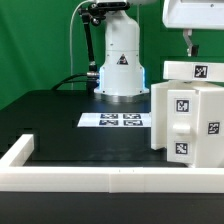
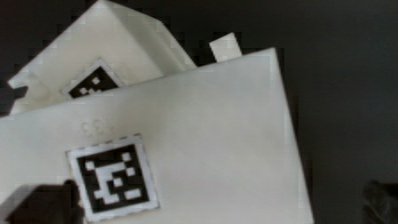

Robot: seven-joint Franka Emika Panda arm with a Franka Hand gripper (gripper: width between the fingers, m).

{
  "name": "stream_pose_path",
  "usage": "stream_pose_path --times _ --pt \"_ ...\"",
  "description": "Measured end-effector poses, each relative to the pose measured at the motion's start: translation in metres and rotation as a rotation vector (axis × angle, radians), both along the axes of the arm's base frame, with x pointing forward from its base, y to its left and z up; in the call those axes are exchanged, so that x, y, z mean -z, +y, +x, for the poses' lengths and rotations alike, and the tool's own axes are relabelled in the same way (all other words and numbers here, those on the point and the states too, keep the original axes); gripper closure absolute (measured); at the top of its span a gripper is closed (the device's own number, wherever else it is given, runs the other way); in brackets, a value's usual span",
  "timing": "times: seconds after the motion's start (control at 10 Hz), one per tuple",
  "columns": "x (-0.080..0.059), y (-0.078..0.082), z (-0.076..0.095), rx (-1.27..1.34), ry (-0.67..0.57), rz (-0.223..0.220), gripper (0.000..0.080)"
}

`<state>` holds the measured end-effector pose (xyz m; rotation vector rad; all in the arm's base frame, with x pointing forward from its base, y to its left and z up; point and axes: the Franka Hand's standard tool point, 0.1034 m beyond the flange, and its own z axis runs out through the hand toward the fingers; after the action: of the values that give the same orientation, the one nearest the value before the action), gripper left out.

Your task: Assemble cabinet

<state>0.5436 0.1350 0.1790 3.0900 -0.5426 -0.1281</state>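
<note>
Cabinet (image 1: 186, 122) sitting on the black table (image 1: 50, 115), over on the exterior view's right, just behind the white rail (image 1: 110, 181) that runs along the near edge. White box shape, upright, tags on the faces turned toward the camera. Another white panel (image 1: 195, 70) with a tag on it right at the top of the cabinet; hard to tell whether resting on it or just hovering a hair above. Marker board (image 1: 114, 121) lying flat on the table beside the cabinet, toward the exterior view's left, near the robot base (image 1: 121, 62).

Arm coming down from the top corner on the exterior view's right, thin dark bit reaching to that top panel. Gripper (image 1: 189, 44) barely visible there, but the jaws stand wide open and nothing's clamped.

Wrist view pretty blurry: big white panel (image 2: 196, 130) filling most of it, tilted, one tag (image 2: 112, 179) on it. More of the white cabinet (image 2: 107, 55) beyond with a second tag. Dark fingers visible at the bottom left and bottom right, wide apart.
</note>
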Motion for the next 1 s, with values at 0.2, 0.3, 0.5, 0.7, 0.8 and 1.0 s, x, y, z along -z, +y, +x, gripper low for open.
stream_pose_path --times 0.2,0.3,0.5,0.7,0.8,1.0 --pt "0.001 0.001 0.005 -0.467 -0.042 0.025 0.0002" --pt "0.0008 0.001 0.0057 -0.715 -0.048 0.038 0.0002" --pt "0.001 0.0001 0.0053 -0.964 -0.044 0.054 0.0002" --pt "0.0014 -0.0031 0.0058 -1.189 -0.042 0.065 0.0002" --pt "0.0024 -0.0071 0.0059 -1.366 -0.041 0.078 0.0002" --pt "0.0031 -0.0073 0.0051 -1.535 -0.032 0.078 0.0002"
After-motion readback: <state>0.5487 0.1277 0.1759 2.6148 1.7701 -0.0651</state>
